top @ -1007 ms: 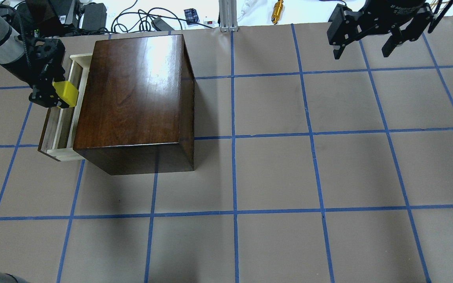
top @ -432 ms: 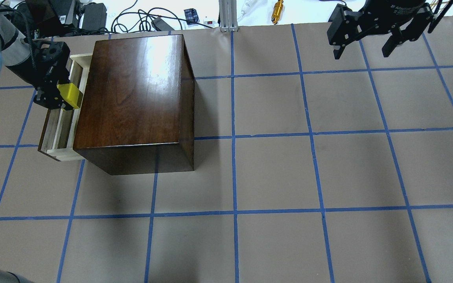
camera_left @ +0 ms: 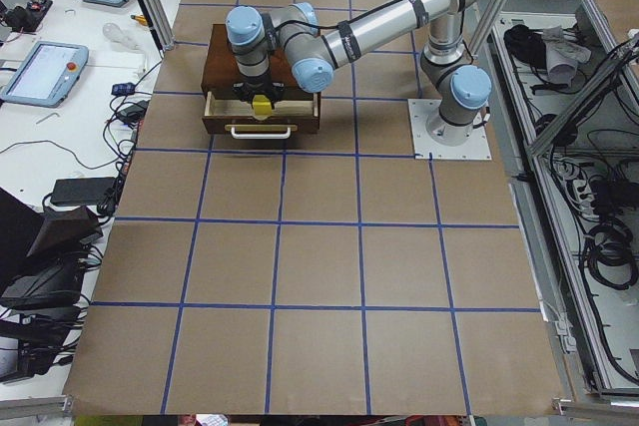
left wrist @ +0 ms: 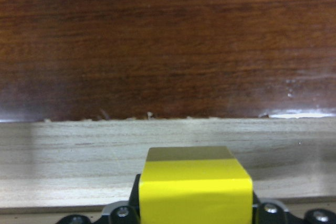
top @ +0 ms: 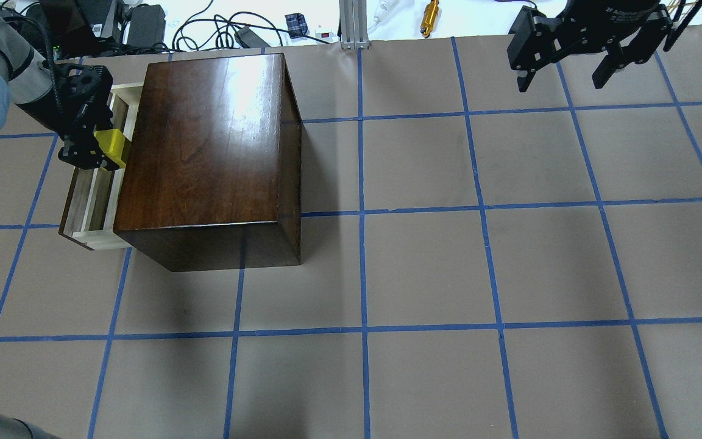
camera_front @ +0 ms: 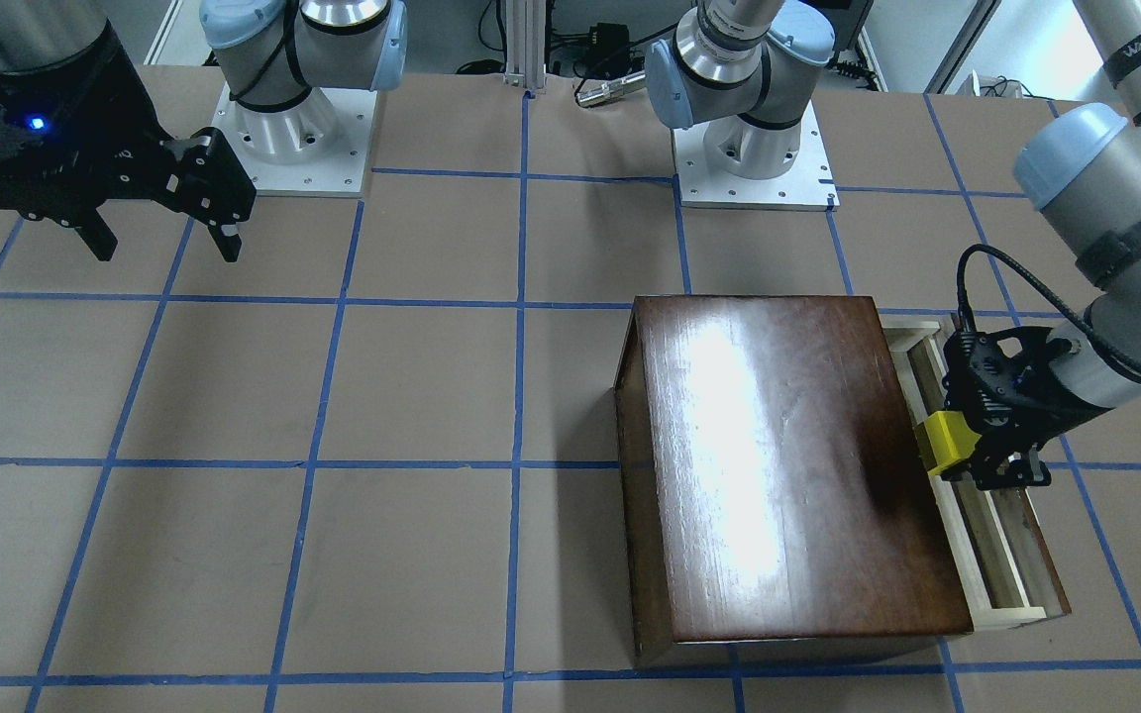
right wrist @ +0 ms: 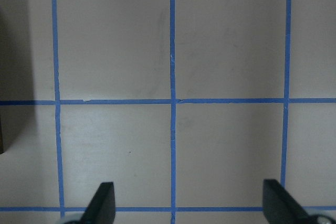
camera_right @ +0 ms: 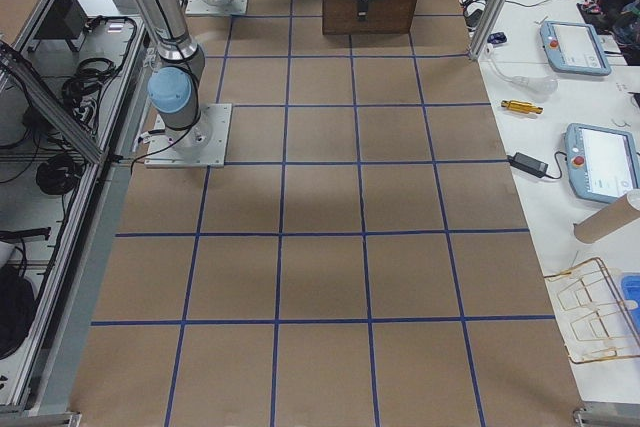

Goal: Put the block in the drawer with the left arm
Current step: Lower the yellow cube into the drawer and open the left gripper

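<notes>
My left gripper (top: pixel 99 156) is pinching the block (top: pixel 114 146), one finger on either side of the yellow cube. From the left wrist camera the block (left wrist: pixel 194 187) fills the bottom centre, with pale wood of the drawer (left wrist: pixel 79 161) just beyond it at 12 o'clock. The dark top of the cabinet (left wrist: pixel 168 40) lies above that.

In the overhead view the block hangs over the open drawer (top: pixel 92 207), close against the cabinet's front edge. I cannot tell whether it touches the drawer's floor or sides. The drawer is pulled out at the 9 o'clock side of the cabinet (top: pixel 205 146), and the block sits over its far half, toward 12 o'clock along the tray.

From the front-facing camera the same grip shows: the left gripper (camera_front: pixel 969 451) reaches in from 3 o'clock and the block (camera_front: pixel 945 443) pokes toward the cabinet (camera_front: pixel 788 456). The drawer (camera_front: pixel 1001 555) runs on toward 6 o'clock. The left arm (camera_front: pixel 1115 257) slopes up to 1 o'clock, its black cable (camera_front: pixel 1026 287) looping above the wrist.

The right gripper (top: pixel 559 82) hangs well apart, at about 2 o'clock from the cabinet in the overhead view. Its fingers (right wrist: pixel 103 203) are spread wide over the table (top: pixel 424 268), with nothing between them.
</notes>
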Available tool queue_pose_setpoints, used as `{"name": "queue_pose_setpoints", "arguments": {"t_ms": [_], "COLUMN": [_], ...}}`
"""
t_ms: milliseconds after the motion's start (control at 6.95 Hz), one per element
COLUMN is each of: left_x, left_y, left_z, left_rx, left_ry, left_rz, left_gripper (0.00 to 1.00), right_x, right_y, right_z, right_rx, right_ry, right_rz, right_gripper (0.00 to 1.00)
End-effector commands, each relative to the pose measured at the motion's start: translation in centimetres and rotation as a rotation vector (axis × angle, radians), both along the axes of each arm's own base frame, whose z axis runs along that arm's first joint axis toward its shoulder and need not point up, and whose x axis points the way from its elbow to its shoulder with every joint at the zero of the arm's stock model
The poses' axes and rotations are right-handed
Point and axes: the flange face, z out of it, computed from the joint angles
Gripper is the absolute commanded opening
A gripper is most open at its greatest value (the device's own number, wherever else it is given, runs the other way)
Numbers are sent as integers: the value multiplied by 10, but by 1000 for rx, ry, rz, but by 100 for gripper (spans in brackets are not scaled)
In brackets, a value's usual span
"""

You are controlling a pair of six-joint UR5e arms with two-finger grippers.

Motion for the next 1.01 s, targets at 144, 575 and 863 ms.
{"name": "queue_pose_setpoints", "arguments": {"t_ms": [144,575,863], "left_x": [0,-12,-25], "left_y": [0,19,35], "left_z": [2,68,130], "left_rx": [2,27,80], "left_ry": [-6,2,9], "left_rz": [5,84,210], "left_gripper": [98,99,99], "right_x": [0,0,0], "right_y": [0,-1,0], "right_z": [-1,-1,0], "right_rx": [1,1,0], "right_ry": [0,-1,-1], "right_rz": [0,-1,-1], "right_gripper": [100,100,100]}}
